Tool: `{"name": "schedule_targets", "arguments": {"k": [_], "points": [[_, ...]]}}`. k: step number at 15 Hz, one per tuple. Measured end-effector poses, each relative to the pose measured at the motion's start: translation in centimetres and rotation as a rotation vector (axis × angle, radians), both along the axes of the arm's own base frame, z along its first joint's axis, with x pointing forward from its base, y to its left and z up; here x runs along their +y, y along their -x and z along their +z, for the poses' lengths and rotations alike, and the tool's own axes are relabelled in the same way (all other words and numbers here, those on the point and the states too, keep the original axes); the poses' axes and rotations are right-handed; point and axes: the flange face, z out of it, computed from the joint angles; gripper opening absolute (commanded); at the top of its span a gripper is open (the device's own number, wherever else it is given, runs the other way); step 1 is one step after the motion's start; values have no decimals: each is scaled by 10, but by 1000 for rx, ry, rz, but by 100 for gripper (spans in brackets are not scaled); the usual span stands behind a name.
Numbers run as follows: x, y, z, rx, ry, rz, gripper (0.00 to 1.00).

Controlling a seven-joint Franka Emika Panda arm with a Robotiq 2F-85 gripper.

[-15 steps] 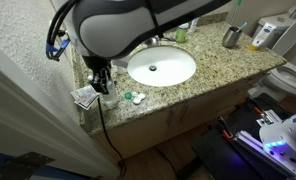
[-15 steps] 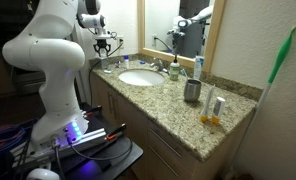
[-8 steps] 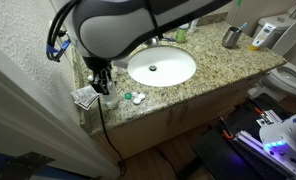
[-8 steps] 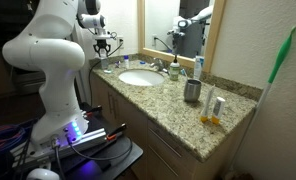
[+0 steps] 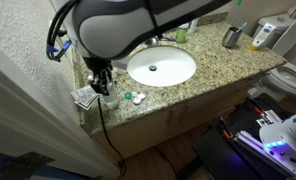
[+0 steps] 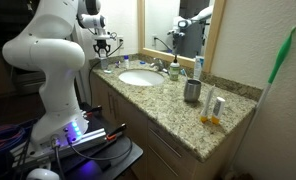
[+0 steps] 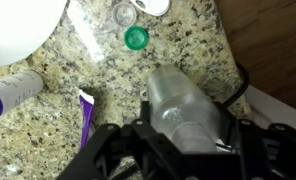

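Observation:
In the wrist view my gripper (image 7: pixel 180 140) is shut on a clear plastic bottle (image 7: pixel 178 100), whose body sticks out past the jaws over the speckled granite counter (image 7: pixel 58 120). Beyond the bottle lie a green cap (image 7: pixel 136 38) and a clear round lid (image 7: pixel 123 14). A purple-and-white tube (image 7: pixel 13 88) lies to the left, with a small purple-tipped piece (image 7: pixel 87 104) beside it. In both exterior views the gripper (image 5: pixel 101 83) (image 6: pixel 104 45) hangs over the counter's end beside the white sink (image 5: pixel 161 66).
A metal cup (image 6: pixel 192 90) and an orange-capped bottle (image 6: pixel 214 106) stand farther along the counter, with the faucet (image 6: pixel 173 66) and mirror behind the sink. Some flat white printed papers lie at the counter's corner. The wooden cabinet front drops below the counter edge (image 7: pixel 263 50).

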Motion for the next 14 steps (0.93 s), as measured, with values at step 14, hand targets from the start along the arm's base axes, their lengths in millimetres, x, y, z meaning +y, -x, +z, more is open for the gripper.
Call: {"name": "schedule_targets", "arguments": {"k": [14], "points": [[0, -9, 2, -79, -6, -31, 62]]}}
